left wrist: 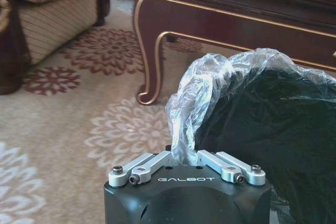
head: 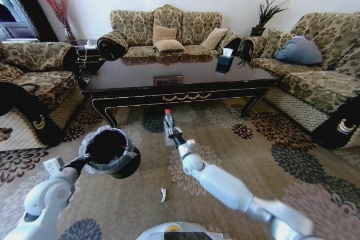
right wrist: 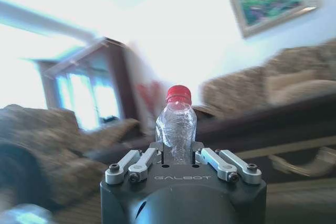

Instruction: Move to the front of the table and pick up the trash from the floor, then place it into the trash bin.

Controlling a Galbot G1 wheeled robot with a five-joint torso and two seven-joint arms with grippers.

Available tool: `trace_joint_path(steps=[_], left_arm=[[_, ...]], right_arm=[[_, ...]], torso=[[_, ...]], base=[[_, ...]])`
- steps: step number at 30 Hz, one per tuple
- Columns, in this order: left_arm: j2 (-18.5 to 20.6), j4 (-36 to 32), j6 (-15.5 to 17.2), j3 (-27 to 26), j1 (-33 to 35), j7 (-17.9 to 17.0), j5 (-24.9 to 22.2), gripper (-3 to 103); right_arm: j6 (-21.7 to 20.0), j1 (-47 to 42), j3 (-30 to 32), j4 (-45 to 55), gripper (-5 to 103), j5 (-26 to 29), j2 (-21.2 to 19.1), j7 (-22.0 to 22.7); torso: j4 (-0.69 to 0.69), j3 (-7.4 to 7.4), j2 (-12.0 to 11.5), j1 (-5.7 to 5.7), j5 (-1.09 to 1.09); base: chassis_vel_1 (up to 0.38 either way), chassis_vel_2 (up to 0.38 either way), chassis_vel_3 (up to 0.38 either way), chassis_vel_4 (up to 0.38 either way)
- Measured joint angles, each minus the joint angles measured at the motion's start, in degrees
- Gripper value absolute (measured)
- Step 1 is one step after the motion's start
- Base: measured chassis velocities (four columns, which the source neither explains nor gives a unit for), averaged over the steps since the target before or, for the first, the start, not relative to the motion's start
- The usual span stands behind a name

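Observation:
My right gripper [head: 172, 131] is shut on a clear plastic bottle [head: 167, 121] with a red cap, held upright above the carpet in front of the dark glossy table [head: 129, 80]. In the right wrist view the bottle [right wrist: 176, 125] stands up between the closed fingers of that gripper [right wrist: 176, 155]. My left gripper [head: 83, 162] is shut on the rim of the black trash bin [head: 111, 151] and holds it off the floor, to the left of the bottle. The left wrist view has this gripper [left wrist: 184, 159] pinching the liner of the bin [left wrist: 273, 129]. A tiny white scrap [head: 163, 194] lies on the carpet near my base.
Patterned sofas stand on the left [head: 34, 82], at the back [head: 163, 32] and on the right [head: 320, 77]. On the table sits a black tissue box [head: 225, 63]. A curved table leg [left wrist: 149, 72] is close to the bin. Open carpet [head: 264, 155] lies before the table.

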Motion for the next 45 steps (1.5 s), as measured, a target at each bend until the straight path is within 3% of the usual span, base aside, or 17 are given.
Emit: trace_joint_path(steps=[5, 13, 21, 27, 33, 36, 39, 41, 45], left_arm=[[0.24, 0.22, 1.22, 1.94, -2.45, -0.23, -0.78, 2], [0.16, 1.09, 2.12, 3.02, -5.01, -0.99, -3.67, 2], [0.25, -0.22, 2.24, 1.37, -6.25, -1.64, -5.51, 2], [0.77, -1.97, 2.29, 0.61, -6.29, -1.77, -6.85, 2], [0.78, -1.68, 2.31, 0.29, -5.9, -1.79, -6.62, 2], [0.82, -1.49, 2.27, 0.15, -5.76, -1.79, -6.5, 2], [0.83, -1.47, 2.18, -0.51, -5.08, -1.79, -6.29, 2], [0.82, -1.51, 2.16, -0.65, -4.93, -1.79, -6.27, 2], [0.64, -2.14, 2.07, -1.15, -4.28, -1.8, -6.23, 2]], right_arm=[[-0.71, 7.2, -5.28, 1.4, 23, 4.37, 4.3, 0.04], [-0.94, 15.78, -10.29, -0.81, 23, 5.17, 9.92, -0.24], [-0.04, 16.8, -14.48, -4.15, 23, 3.45, 13.53, -0.35], [1.56, 16.5, -15.21, -6.11, 22, 0.97, 14.06, -0.78], [3.91, 16.33, -14.71, -5.99, 49, 0.33, 12.68, -2.49], [4.1, 15.89, -14.25, -5.15, 54, 0.3, 12.08, -2.63], [4.18, 15.2, -13.7, -3.47, 71, 0.35, 10.95, -2.65], [4.18, 15.04, -13.63, -3.03, 71, 0.36, 10.62, -2.64], [4.14, 13.94, -13.06, -0.51, 93, 0.28, 8.9, -2.63]], torso=[[0.01, 0.0, 0.0, 0.0, 0.0], [-0.01, 0.0, 0.0, 0.0, -0.01], [0.01, 0.0, 0.0, 0.0, -0.02], [-0.03, -0.01, 0.0, 0.0, 0.0], [-0.01, 0.0, 0.0, 0.0, 0.0], [-0.02, 0.0, 0.0, 0.0, 0.0], [0.0, -0.01, 0.0, 0.0, 0.0], [0.0, -0.01, 0.0, 0.0, 0.0], [-0.02, -0.01, 0.01, 0.0, 0.0]], base=[[0.0, 0.0, 0.0, 0.0], [0.0, 0.0, 0.0, 0.0], [0.0, 0.0, 0.0, 0.0], [0.0, 0.0, 0.0, 0.0], [0.0, 0.0, 0.0, 0.0], [0.0, 0.0, 0.0, 0.0], [0.0, 0.0, 0.0, 0.0], [0.0, 0.0, 0.0, 0.0], [0.0, 0.0, 0.0, 0.0]])
